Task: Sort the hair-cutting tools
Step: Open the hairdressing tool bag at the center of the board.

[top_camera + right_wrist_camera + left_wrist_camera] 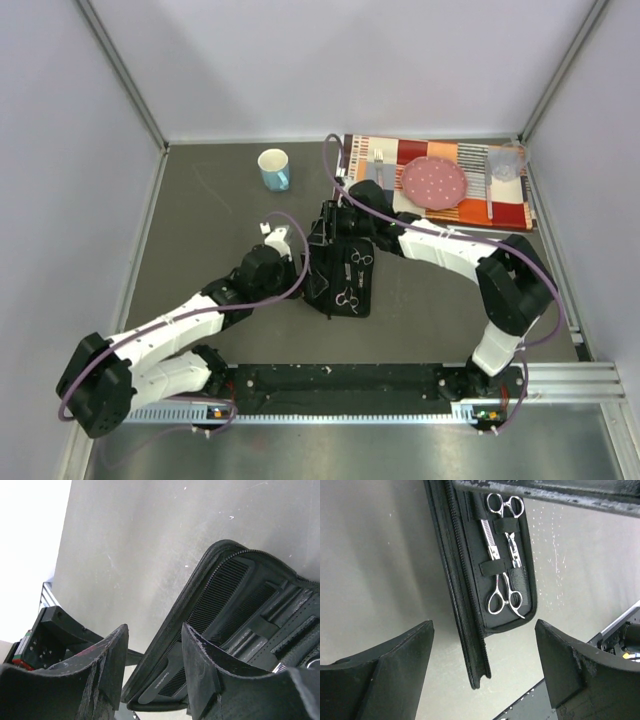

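looking nearly done: scissors [491, 536] and combs [215, 595] are sitting inside the case [465, 630]; left gripper [484, 640] gaping beside it, right gripper [155, 635] straddling its rim, grip unclear.

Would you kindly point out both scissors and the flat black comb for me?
upper scissors [489, 537], left wrist view, on the toothed blade.
lower scissors [504, 586], left wrist view, on the shanks.
flat black comb [215, 595], right wrist view, on the teeth.

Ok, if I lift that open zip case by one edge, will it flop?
Probably folds: the zip case hinges in two halves. The scissors look strapped in, likely staying put. The combs sit in slots and might slide.
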